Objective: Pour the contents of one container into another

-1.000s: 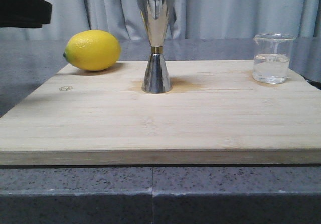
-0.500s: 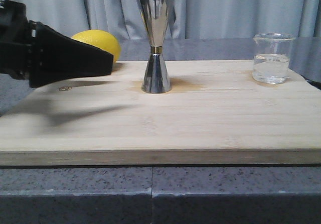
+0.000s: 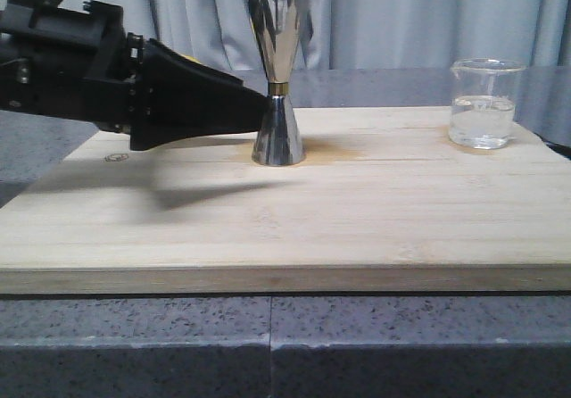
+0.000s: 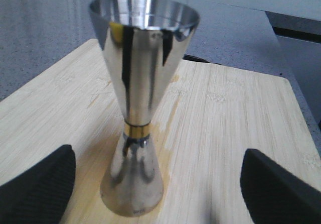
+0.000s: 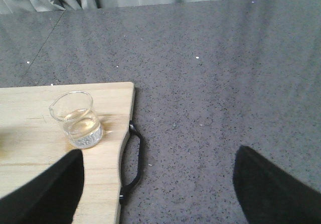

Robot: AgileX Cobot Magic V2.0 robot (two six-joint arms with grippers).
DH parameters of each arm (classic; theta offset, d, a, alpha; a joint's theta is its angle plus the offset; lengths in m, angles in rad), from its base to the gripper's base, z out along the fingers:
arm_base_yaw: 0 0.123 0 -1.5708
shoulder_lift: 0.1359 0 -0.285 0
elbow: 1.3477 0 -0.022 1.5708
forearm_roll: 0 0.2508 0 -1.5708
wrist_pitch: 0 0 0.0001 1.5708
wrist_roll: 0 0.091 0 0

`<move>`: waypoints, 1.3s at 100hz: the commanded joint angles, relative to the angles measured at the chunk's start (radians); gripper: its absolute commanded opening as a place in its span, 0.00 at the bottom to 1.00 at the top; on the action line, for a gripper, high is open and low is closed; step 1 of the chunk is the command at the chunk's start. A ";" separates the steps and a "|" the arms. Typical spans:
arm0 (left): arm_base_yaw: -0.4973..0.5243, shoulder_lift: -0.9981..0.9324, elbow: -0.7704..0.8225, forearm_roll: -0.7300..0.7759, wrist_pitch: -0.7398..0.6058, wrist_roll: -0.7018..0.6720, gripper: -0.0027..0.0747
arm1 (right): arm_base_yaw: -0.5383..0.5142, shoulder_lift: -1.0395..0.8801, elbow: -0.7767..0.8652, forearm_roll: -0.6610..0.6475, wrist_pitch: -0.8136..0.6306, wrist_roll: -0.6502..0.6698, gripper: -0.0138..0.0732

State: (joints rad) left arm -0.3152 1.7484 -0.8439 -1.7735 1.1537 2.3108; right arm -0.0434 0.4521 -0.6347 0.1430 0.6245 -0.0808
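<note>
The steel jigger (image 3: 277,78) stands upright mid-board, hourglass-shaped with a gold band at its waist. My left gripper (image 3: 254,111) has come in from the left at the jigger's lower cone. In the left wrist view it (image 4: 156,191) is open, and the jigger (image 4: 139,128) stands between the wide-apart fingers, touching neither. The clear glass beaker (image 3: 484,103) holds some clear liquid at the board's right rear. My right gripper (image 5: 158,184) is open over the grey counter beside the board, with the beaker (image 5: 76,119) ahead of it and apart.
A bamboo cutting board (image 3: 285,211) lies on the speckled grey counter (image 3: 285,344). A black handle (image 5: 131,161) sticks out from the board's right edge. A lemon (image 3: 189,59) is almost hidden behind the left arm. Grey curtains hang at the back.
My left arm swept in from the left across the board, covering the lemon, and its fingers now flank the jigger. The jigger and beaker have not moved.
</note>
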 commanded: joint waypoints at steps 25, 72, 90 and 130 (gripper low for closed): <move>-0.071 0.035 -0.133 -0.078 0.116 -0.005 0.84 | 0.002 0.016 -0.037 0.004 -0.067 -0.005 0.80; -0.074 0.070 -0.172 -0.078 0.116 -0.031 0.83 | 0.002 0.016 -0.037 0.004 -0.047 -0.005 0.80; -0.074 0.070 -0.172 -0.078 0.116 -0.031 0.69 | 0.002 0.016 -0.037 0.004 -0.047 -0.005 0.80; -0.074 0.070 -0.172 -0.078 0.116 -0.031 0.21 | 0.002 0.016 -0.037 0.004 -0.047 -0.005 0.80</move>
State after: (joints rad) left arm -0.3799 1.8572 -0.9903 -1.7735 1.1557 2.2904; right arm -0.0434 0.4521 -0.6347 0.1430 0.6432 -0.0808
